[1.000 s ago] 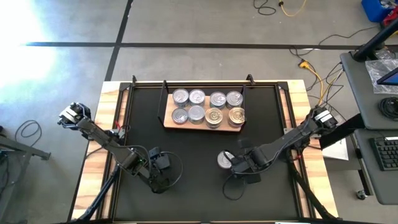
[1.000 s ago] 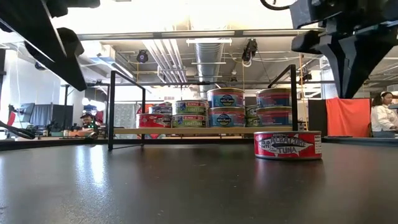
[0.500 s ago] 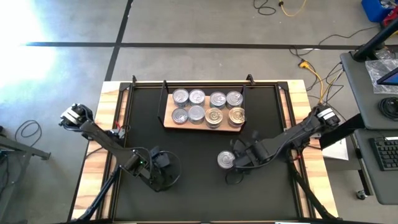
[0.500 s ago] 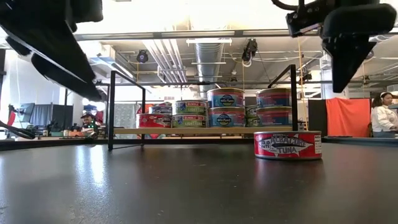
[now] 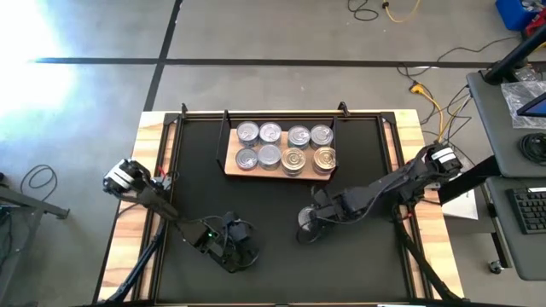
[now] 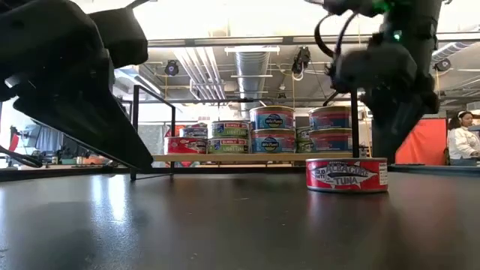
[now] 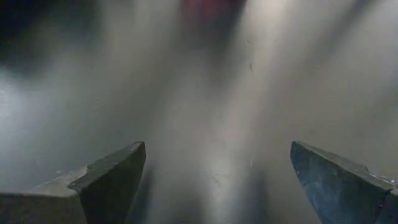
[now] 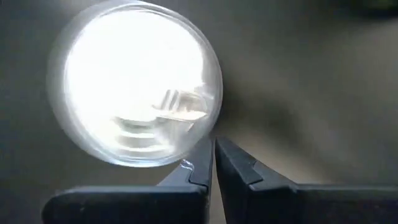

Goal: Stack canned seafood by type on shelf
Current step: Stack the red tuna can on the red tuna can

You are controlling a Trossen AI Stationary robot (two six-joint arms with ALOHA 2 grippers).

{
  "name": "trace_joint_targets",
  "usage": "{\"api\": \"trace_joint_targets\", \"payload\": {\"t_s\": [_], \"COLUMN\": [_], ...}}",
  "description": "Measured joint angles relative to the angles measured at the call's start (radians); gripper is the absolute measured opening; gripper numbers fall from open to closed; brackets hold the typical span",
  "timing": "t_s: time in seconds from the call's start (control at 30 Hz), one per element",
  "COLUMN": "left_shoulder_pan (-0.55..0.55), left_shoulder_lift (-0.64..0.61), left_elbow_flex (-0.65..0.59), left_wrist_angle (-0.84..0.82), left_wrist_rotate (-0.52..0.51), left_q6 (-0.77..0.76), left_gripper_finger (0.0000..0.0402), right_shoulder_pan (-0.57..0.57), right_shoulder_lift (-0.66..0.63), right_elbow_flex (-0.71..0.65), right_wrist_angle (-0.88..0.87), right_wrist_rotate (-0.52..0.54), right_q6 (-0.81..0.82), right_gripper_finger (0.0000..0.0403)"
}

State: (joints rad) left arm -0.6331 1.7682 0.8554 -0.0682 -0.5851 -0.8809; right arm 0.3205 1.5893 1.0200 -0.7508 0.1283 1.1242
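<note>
One loose can of the canned seafood [image 6: 346, 175], red-sided with a shiny top [image 8: 137, 84], stands on its base on the black mat [image 5: 273, 273]. My right gripper [image 8: 214, 146] is shut and points down, its tips right at the can's rim on the side toward the table's right edge. Several more cans [image 5: 284, 147] sit in stacks on the light-wood shelf [image 5: 231, 167] at the far middle. My left gripper [image 7: 217, 155] is open low over bare mat at the near left [image 5: 241, 256], with nothing between its fingers. My right gripper has its shut fingertips [image 8: 202, 163] beside the loose can's top rim [image 8: 210, 134], coming from above. I cannot tell whether they touch the rim. The can stands upright on the mat.
The shelf has thin black frame ends [image 6: 133, 131] rising at both sides. Bare mat lies between the shelf and the loose can. Wooden table strips [image 5: 128, 247] border the mat. A person [image 6: 463, 136] is in the room beyond the table.
My left gripper has sunk toward the mat and gone toward the near edge, still open. My right gripper has rolled about its own axis, come down and shifted left to the loose can, staying shut. The can has kept its place.
</note>
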Motion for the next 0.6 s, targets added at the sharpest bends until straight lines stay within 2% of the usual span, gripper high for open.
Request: {"api": "trace_joint_targets", "payload": {"t_s": [0.2, 0.33, 0.43, 0.6], "left_shoulder_pan": [0.006, 0.011, 0.011, 0.017], "left_shoulder_lift": [0.014, 0.014, 0.014, 0.014], "left_elbow_flex": [0.014, 0.013, 0.014, 0.022], "left_wrist_angle": [0.005, 0.004, 0.006, 0.006], "left_wrist_rotate": [-0.001, 0.0, 0.001, 0.027], "left_q6": [0.002, 0.017, 0.055, 0.118], "left_gripper_finger": [0.0385, 0.0385, 0.0385, 0.0385], "right_shoulder_pan": [-0.02, -0.024, -0.022, -0.013], "right_shoulder_lift": [0.044, 0.044, 0.043, 0.042], "right_elbow_flex": [0.039, 0.103, 0.151, 0.151], "right_wrist_angle": [0.076, 0.119, -0.011, -0.327], "right_wrist_rotate": [0.004, 0.011, 0.027, 0.032], "right_q6": [-0.018, -0.167, -0.257, -0.249], "right_gripper_finger": [0.0013, 0.0013, 0.0013, 0.0013]}}
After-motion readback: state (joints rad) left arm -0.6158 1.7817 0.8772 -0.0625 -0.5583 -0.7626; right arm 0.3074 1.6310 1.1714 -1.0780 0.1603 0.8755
